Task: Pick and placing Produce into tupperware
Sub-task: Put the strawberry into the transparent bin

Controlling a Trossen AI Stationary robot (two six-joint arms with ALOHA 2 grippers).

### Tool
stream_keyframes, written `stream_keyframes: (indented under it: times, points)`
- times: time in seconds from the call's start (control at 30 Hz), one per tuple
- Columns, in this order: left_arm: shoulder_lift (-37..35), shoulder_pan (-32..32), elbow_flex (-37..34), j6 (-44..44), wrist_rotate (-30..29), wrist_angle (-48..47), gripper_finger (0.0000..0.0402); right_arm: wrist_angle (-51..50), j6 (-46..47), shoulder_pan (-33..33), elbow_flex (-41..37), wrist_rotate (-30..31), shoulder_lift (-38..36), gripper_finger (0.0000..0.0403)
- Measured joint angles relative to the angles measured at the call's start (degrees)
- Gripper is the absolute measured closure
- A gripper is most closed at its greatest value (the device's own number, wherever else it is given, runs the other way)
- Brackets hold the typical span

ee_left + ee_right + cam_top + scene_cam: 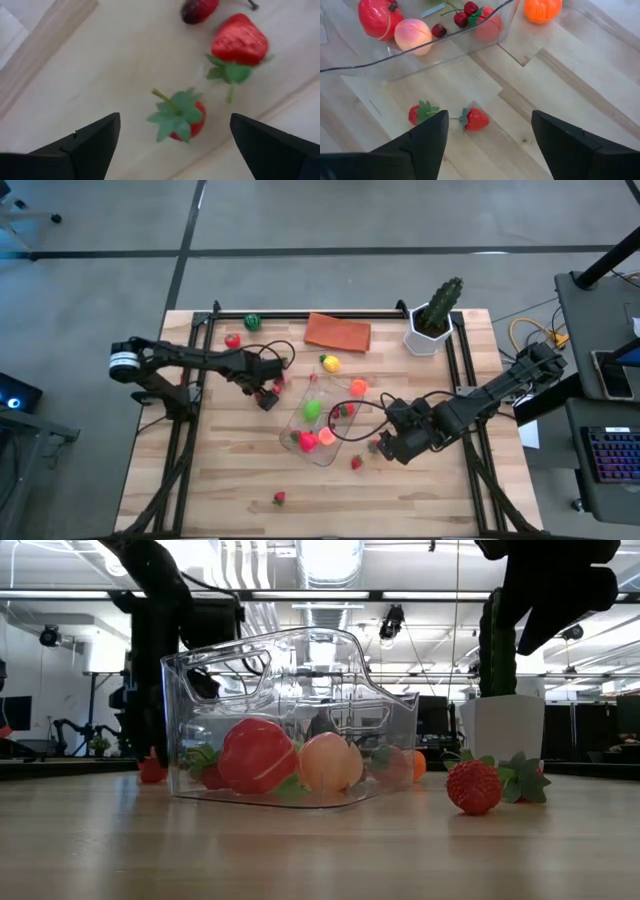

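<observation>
The clear tupperware (325, 423) lies mid-table and holds a red apple (379, 17), a peach (413, 35), cherries (465, 12) and a green piece (312, 409). My left gripper (268, 397) is open just left of the tupperware. In the left wrist view (175, 120) its fingers stand on either side of a strawberry (180, 117) lying on the table, without touching it. My right gripper (385, 446) is open just right of the tupperware. In the right wrist view (490, 116) two strawberries (475, 119) (420, 114) lie on the wood ahead of its fingers.
Loose produce lies around: a second strawberry (239, 42) by the left gripper, an orange piece (358, 387), a yellow one (330, 364), a red one (232, 340), a dark green one (252, 322), and strawberries (356, 463) (279, 498) nearer the front. An orange cloth (338, 332) and a potted cactus (435, 315) stand at the back.
</observation>
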Motion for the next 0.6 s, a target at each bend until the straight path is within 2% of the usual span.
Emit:
stream_keyframes:
  times: [0.33, 0.6]
  points:
    - [0.4, 1.4, -1.6, 1.5, 1.6, 3.8, 0.0127, 0.0, 0.0, 0.0, 0.0, 0.1, 0.0, 0.0133]
    - [0.5, 1.4, -1.6, 1.6, 1.6, 5.0, 0.0178, 0.0, 0.5, 0.0, -0.1, 1.0, 0.0, 0.0138]
